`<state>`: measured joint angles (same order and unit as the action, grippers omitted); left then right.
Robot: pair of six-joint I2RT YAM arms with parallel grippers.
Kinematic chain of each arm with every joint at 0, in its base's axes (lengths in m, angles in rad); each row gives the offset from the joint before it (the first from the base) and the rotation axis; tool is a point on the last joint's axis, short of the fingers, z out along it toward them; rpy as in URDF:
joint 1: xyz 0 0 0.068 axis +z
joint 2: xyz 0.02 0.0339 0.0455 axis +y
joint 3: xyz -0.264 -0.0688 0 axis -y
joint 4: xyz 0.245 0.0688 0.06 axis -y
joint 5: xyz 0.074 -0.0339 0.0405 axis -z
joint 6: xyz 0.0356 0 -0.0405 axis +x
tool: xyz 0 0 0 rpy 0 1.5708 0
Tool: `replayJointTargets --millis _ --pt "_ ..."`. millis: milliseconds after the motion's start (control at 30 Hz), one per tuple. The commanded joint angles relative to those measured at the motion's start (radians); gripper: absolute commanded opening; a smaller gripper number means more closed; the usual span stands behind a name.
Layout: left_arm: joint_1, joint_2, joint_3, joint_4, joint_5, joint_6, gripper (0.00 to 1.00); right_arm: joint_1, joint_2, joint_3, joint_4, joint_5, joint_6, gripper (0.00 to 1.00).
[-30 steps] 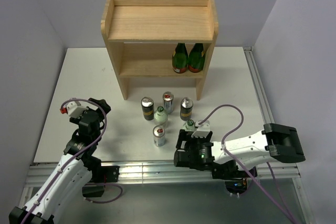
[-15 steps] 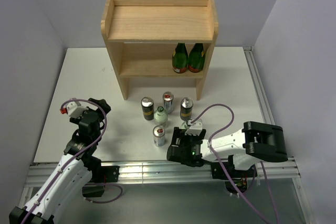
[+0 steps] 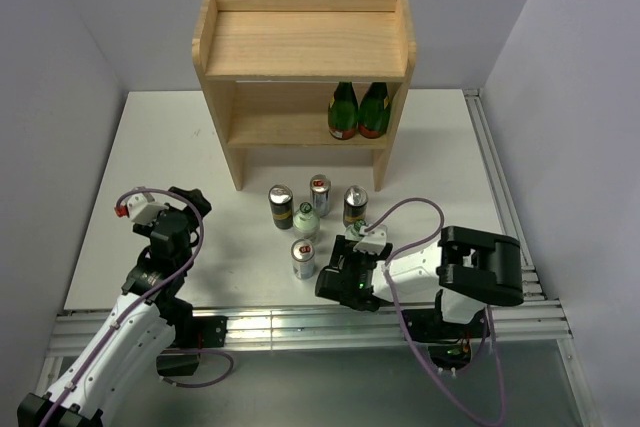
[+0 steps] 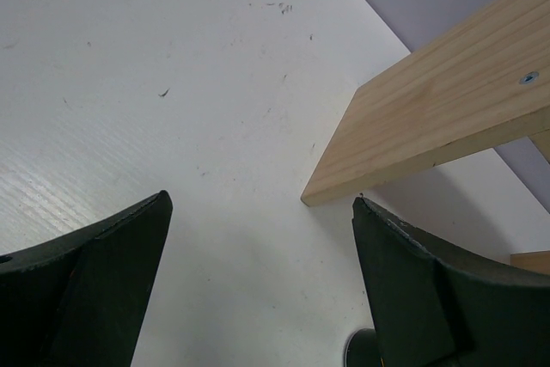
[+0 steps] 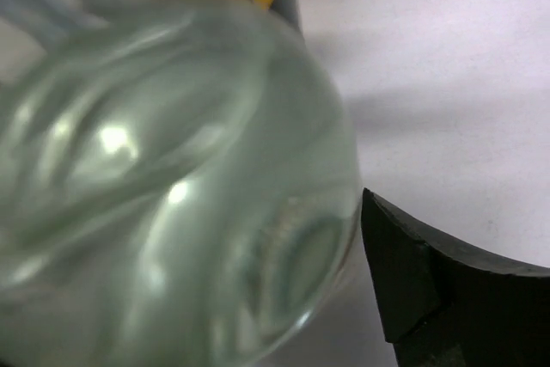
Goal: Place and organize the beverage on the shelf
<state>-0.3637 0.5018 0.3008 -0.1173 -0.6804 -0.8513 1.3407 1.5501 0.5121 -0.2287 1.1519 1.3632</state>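
Note:
The wooden shelf (image 3: 300, 47) stands at the back, and its side board shows in the left wrist view (image 4: 430, 109). In front of it on the table stand two black cans (image 3: 281, 205) (image 3: 355, 204), two silver-blue-red cans (image 3: 320, 193) (image 3: 303, 258) and a green-capped glass bottle (image 3: 306, 220). A second green-capped bottle (image 3: 353, 236) stands at the tip of my right gripper (image 3: 349, 251). It fills the right wrist view (image 5: 172, 178), close beside the one visible finger (image 5: 447, 298); the jaws stand wide. My left gripper (image 3: 190, 201) is open and empty over bare table (image 4: 258, 204).
Two dark green bottles with red labels (image 3: 358, 112) stand on the right of the lower shelf board. The white table (image 3: 160, 147) ends at a metal rail (image 3: 260, 322) near the arm bases. Grey walls close in on both sides.
My right arm has swung left and its gripper has closed in on the near green-capped bottle. The left arm and the drinks have not moved.

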Motion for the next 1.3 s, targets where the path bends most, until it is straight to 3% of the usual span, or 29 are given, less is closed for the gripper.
replayJointTargets --millis 0,167,267,400,600,867,1067,1167,1267 --pt "-0.003 0.006 -0.002 0.033 -0.022 0.009 0.93 -0.02 0.047 0.022 -0.01 0.081 0.054 0.88" --pt "-0.003 0.012 0.001 0.033 -0.024 0.009 0.93 -0.02 0.09 0.043 -0.027 0.091 0.071 0.57" --pt "-0.003 0.014 0.0 0.034 -0.024 0.009 0.93 -0.018 0.081 0.04 -0.041 0.08 0.076 0.22" --pt "-0.003 0.014 0.0 0.034 -0.025 0.009 0.93 -0.008 0.05 0.045 -0.098 0.069 0.109 0.02" --pt "-0.001 0.02 0.003 0.034 -0.028 0.009 0.93 0.107 0.042 0.149 -0.392 0.081 0.296 0.0" --pt "-0.004 0.023 0.003 0.034 -0.031 0.008 0.93 0.299 0.08 0.46 -1.19 0.192 0.805 0.0" --pt "-0.004 0.024 0.004 0.034 -0.031 0.008 0.93 0.311 -0.067 0.647 -1.163 0.279 0.44 0.0" --pt "-0.004 0.024 0.001 0.034 -0.031 0.009 0.93 0.295 -0.122 0.764 -1.074 0.313 0.135 0.0" --pt "-0.004 0.024 0.001 0.036 -0.028 0.009 0.93 0.247 -0.175 0.884 -0.906 0.299 -0.306 0.0"
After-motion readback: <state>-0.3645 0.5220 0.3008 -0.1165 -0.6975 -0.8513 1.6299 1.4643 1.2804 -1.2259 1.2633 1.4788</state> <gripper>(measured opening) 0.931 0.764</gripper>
